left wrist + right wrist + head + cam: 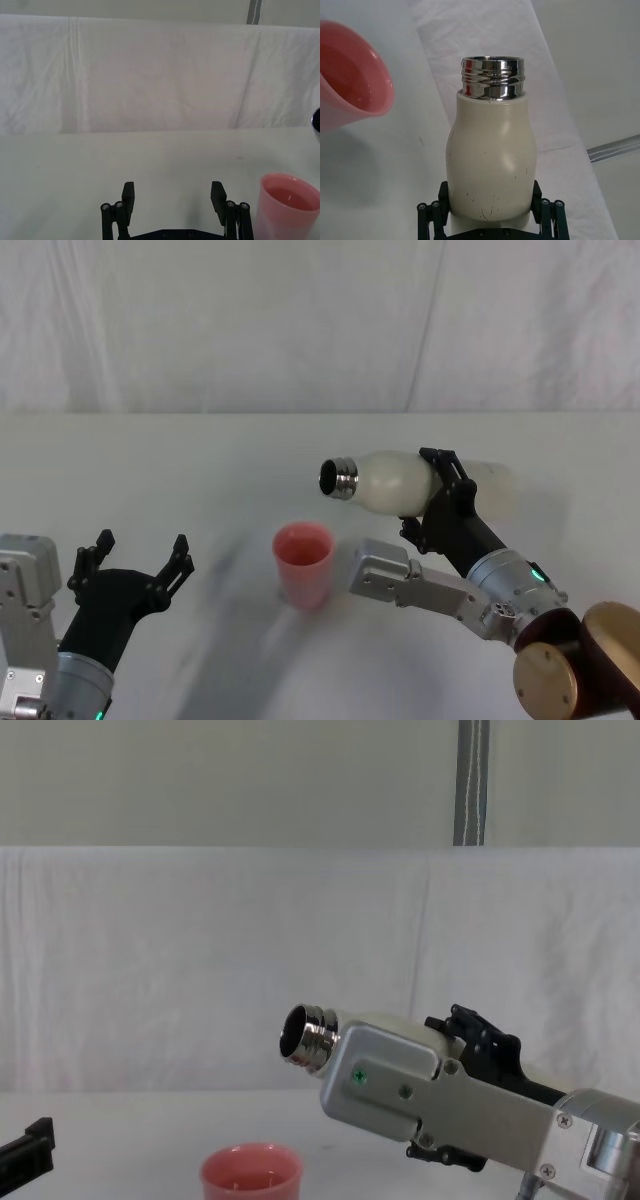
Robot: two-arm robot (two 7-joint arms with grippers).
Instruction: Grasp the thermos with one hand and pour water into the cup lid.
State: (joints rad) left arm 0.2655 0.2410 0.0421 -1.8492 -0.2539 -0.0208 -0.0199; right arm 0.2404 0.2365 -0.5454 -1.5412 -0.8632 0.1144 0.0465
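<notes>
My right gripper (438, 492) is shut on the cream-white thermos (400, 481) and holds it nearly on its side above the table. Its steel neck (339, 478) points left, just above and to the right of the pink cup lid (303, 565). In the right wrist view the thermos (491, 152) sits between the black fingers (434, 215), with the cup lid (350, 82) off beside the neck. The cup lid (289, 206) holds some liquid. No stream of water is visible. My left gripper (140, 562) hangs open at the left, apart from the cup lid.
The table (200, 470) has a smooth white top, and a white draped backdrop (300, 320) closes the far side. A grey strip (471, 782) rises behind the backdrop.
</notes>
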